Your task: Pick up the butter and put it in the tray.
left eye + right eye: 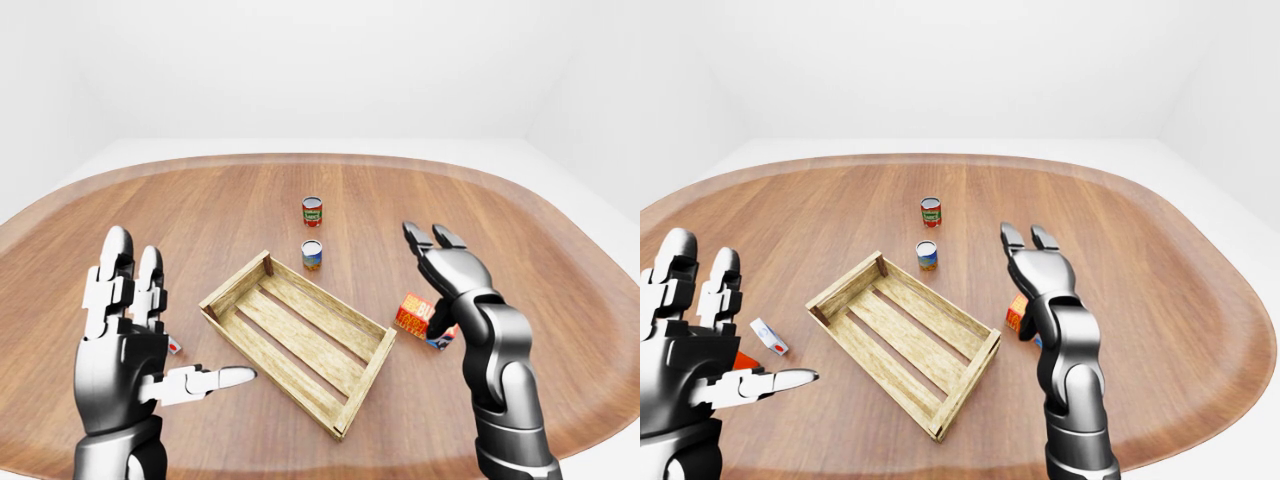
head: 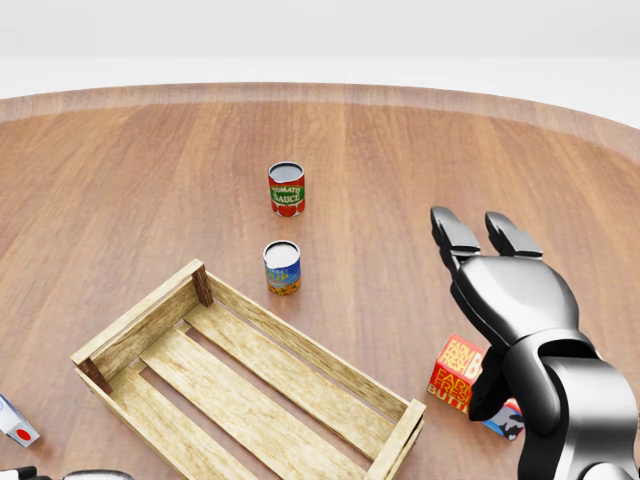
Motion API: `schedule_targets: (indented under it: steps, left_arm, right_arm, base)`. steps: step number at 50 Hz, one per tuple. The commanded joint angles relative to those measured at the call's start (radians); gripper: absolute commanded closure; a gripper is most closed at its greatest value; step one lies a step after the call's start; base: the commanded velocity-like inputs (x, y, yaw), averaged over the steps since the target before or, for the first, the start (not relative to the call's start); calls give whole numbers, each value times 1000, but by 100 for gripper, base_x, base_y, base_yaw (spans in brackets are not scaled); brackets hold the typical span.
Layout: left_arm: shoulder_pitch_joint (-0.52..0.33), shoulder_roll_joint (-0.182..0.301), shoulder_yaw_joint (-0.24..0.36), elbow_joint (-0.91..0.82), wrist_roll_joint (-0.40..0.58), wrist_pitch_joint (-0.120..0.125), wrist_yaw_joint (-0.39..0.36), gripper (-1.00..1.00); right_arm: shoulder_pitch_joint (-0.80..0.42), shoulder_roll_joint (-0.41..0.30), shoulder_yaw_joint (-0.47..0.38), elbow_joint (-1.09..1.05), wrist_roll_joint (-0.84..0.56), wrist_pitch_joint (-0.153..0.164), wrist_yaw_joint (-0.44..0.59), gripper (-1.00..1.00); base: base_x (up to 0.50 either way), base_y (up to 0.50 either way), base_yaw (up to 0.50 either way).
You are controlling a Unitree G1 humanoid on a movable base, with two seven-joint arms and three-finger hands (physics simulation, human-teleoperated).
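The butter (image 2: 456,373) is a red-orange box lying on the wooden table just right of the tray's near right corner. The tray (image 2: 310,346) is a slatted wooden crate with nothing in it, set at an angle at lower centre of the head view. My right hand (image 2: 482,300) hangs open over the butter, fingers pointing up the view, and its thumb hides the box's middle. My left hand (image 1: 140,335) is raised open at the left of the left-eye view, well away from the tray.
A tomato sauce can (image 2: 286,189) and a blue-labelled can (image 2: 282,267) stand upright above the tray. A small white and red packet (image 2: 14,424) lies left of the tray. The round table's edge (image 1: 560,200) curves around the right.
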Motion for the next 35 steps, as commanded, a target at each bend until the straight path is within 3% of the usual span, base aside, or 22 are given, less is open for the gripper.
schedule_targets:
  steps: [1,25,35]
  left_arm:
    - [-3,1,10,0,-9,0,-1,-100]
    - [-9,5,4,18,-3,0,4,-100]
    - [-13,9,-2,26,3,0,9,-100]
  right_arm:
    - [9,-9,3,49,69,0,0,-100]
    - [-5,-60,-2,219,265,0,0,-100]
    - [-5,-78,9,240,286,0,0,-100]
  base:
    - [0,0,0]
    - [0,0,0]
    - [0,0,0]
